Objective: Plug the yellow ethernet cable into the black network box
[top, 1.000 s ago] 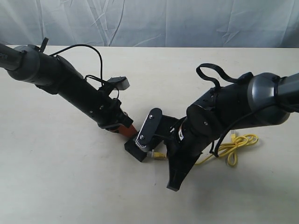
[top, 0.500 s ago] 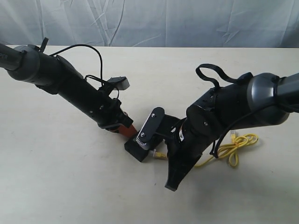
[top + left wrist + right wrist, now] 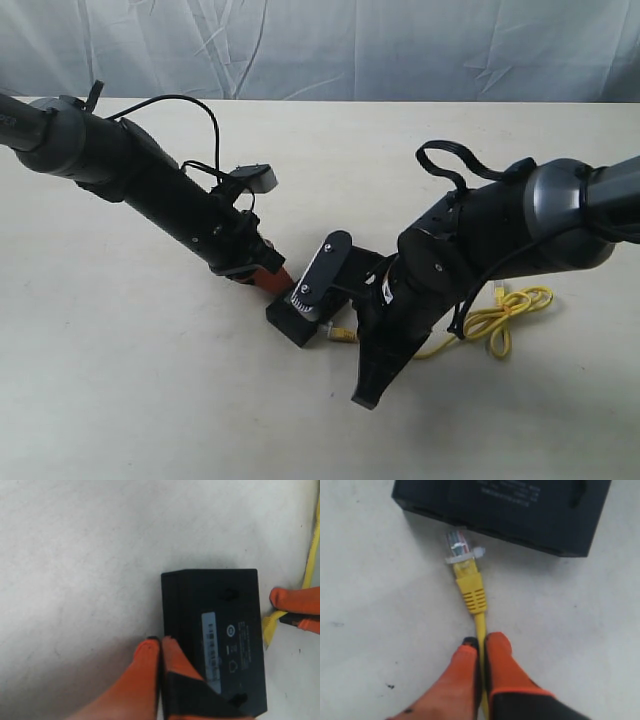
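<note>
Soft, even light falls on the pale bench [image 3: 120, 400]; the arms [image 3: 480, 240] cast faint, blurred shadows toward its near edge. Both wrist views are softer: the orange fingers [image 3: 462, 680] up close are out of focus, and the label print on the black box [image 3: 235, 605] smears.

A small flat black plastic network box [image 3: 220, 605] lies on the pale counter [image 3: 75, 555], its white label strip [image 3: 212, 645] facing up. The left tool [image 3: 160, 652] has its orange fingertips pressed together at one edge of the box. Beyond the opposite edge, a thin yellow ethernet cable [image 3: 311, 555] meets the right tool [image 3: 299, 614].
</note>
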Available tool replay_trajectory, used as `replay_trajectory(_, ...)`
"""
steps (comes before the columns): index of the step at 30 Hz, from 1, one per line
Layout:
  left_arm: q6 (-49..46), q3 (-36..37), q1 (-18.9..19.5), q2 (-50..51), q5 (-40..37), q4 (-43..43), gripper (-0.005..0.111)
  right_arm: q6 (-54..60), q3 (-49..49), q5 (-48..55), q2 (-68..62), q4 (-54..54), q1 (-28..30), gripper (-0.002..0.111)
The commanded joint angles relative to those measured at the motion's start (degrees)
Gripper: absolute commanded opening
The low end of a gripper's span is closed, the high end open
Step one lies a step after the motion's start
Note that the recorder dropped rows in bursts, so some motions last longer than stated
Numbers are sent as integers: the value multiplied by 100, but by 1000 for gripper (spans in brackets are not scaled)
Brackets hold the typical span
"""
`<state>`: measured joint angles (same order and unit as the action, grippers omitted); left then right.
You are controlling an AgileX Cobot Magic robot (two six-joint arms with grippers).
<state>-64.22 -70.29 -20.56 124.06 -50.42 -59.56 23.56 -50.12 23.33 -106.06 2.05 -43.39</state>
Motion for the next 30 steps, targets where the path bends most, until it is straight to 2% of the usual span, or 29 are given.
replay_trajectory(1, 20, 7, -4, 60, -4, 180, 0, -351, 17, -116, -31, 43, -4, -1)
replay_trajectory(9, 46, 7, -4, 60, -27, 180, 0, -1186, 17, 8, -31, 43, -4, -1)
replay_trajectory(12, 361, 7, -4, 60, -75, 180, 0, -1554, -63, 51, -31, -27, -4, -1)
replay_trajectory(19, 680, 7, -4, 60, -70, 180, 0, -1608, -328, 435, -31, -109, -4, -1)
replay_trajectory(30, 680, 7, -4, 60, -103, 180, 0, -1558, -327, -132, -31, -111, -4, -1)
